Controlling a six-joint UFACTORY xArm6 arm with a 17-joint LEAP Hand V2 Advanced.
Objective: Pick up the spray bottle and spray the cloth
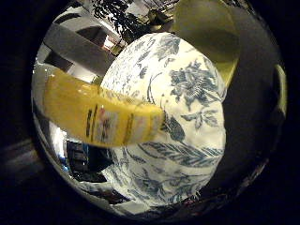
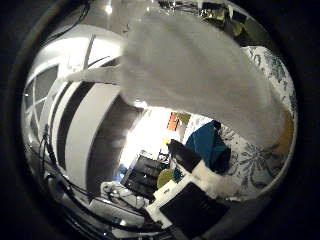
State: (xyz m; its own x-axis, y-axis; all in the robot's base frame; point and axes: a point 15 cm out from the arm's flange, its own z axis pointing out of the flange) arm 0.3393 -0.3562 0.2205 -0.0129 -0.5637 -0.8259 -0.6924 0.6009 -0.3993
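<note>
The hand (image 2: 200, 195) showed only as white and black parts at the edge of the thumb-side view; whether its fingers gripped anything could not be told. A yellow bottle (image 1: 101, 117) with a printed label lay close across the palm. Beyond it spread a white cloth (image 1: 183, 117) with a blue flower pattern. A teal object (image 2: 210, 145) rested on that cloth. A yellow-green chair (image 1: 211, 33) stood beside it.
</note>
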